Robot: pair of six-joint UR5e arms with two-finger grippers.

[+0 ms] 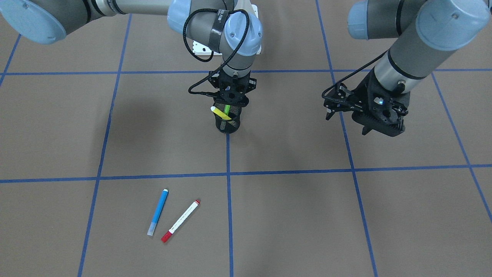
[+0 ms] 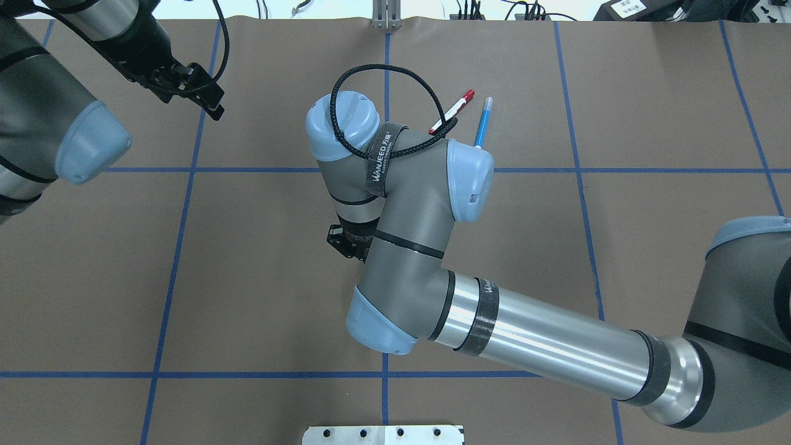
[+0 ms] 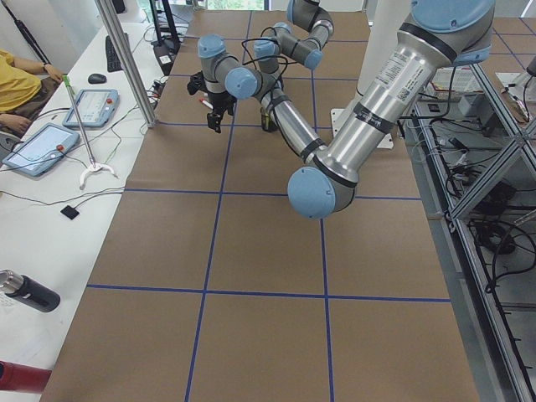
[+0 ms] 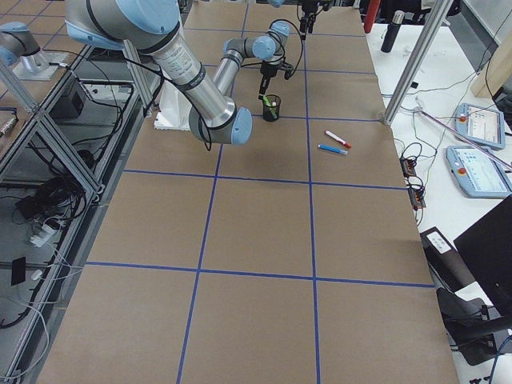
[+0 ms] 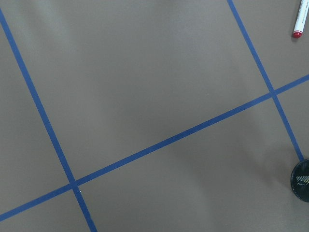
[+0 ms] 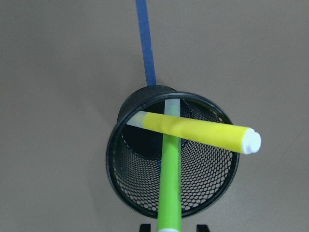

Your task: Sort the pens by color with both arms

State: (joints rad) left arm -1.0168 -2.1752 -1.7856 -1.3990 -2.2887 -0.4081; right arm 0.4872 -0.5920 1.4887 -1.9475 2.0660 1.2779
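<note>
Pens: a slim blue marker [image 1: 158, 212] and a white-barrelled, red-capped marker [image 1: 180, 221] lie near each other on the brown table [image 1: 307, 215]. A yellow marker [image 1: 220, 112] and a green marker [image 1: 227, 109] lean in a black mesh cup [image 1: 227, 125]. The right gripper [image 1: 231, 100] has its jaws apart around the green one's top. The left gripper [image 1: 346, 122] hangs well apart from the cup, and its jaws stand wide open.

In the cup [image 1: 228, 125] the leaning pen [image 6: 193, 129] lies across the steeper pen [image 6: 170, 188]. The right gripper [image 1: 232, 99] hangs just above the cup, the left gripper [image 1: 347, 123] well apart on the robot's left. Beyond the cup, the nearer pen [image 1: 180, 221] and farther pen [image 1: 158, 212] lie side by side.
</note>
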